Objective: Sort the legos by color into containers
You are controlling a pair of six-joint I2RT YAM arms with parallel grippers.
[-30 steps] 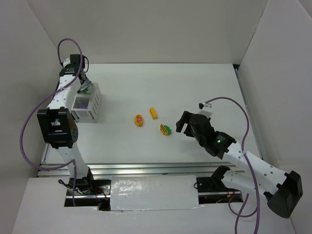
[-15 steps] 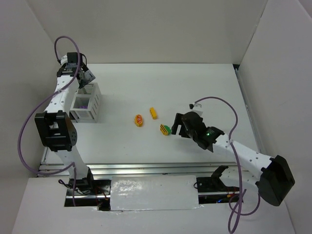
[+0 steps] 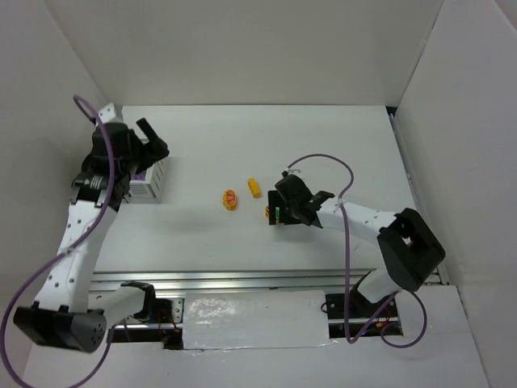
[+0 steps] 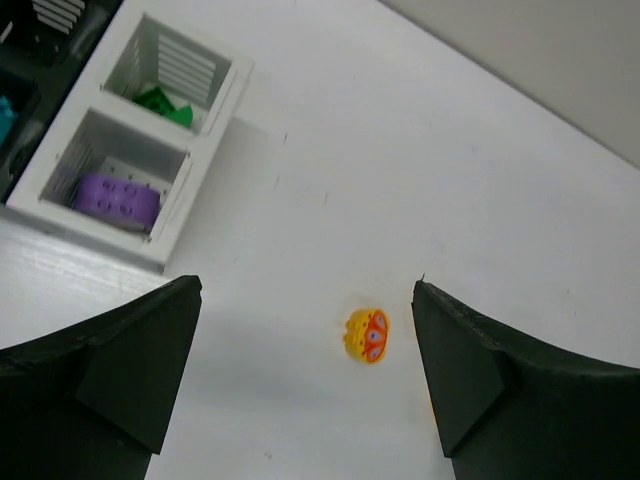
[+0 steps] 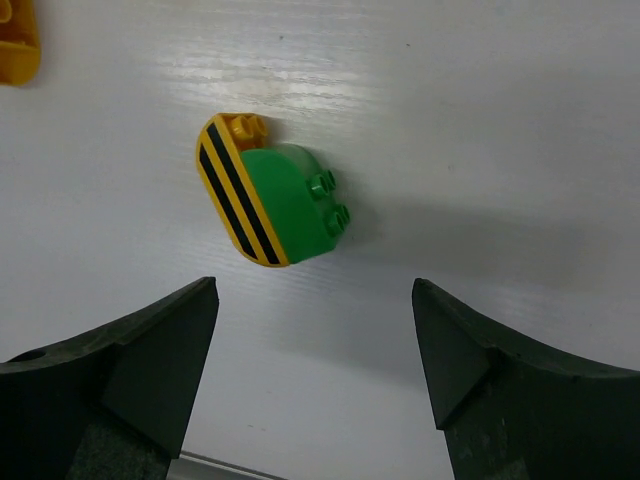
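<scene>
nearest the arm bases, just right of the middle of the white surface, the right fingers are spread wide and hold nothing. the striped green-and-yellow brick lies on its side just beyond their tips, in line with the gap and touching neither finger. its green studs point sideways and its black-striped yellow face is turned toward the left finger. a little farther out and to the left, the round yellow-and-orange brick sits alone on the surface. the small yellow brick lies just beyond it, near the striped one but apart from both. farther still, at the left side, stands the white container with its two slatted compartments. the purple brick rests in one compartment and the green piece in the other. the black container adjoins it on the outer side, and a bit of teal shows there at the picture's edge. the left fingers hang raised by the far end of the containers, fully apart and gripping nothing. from that wrist's view, the round brick shows on the surface between them.
</scene>
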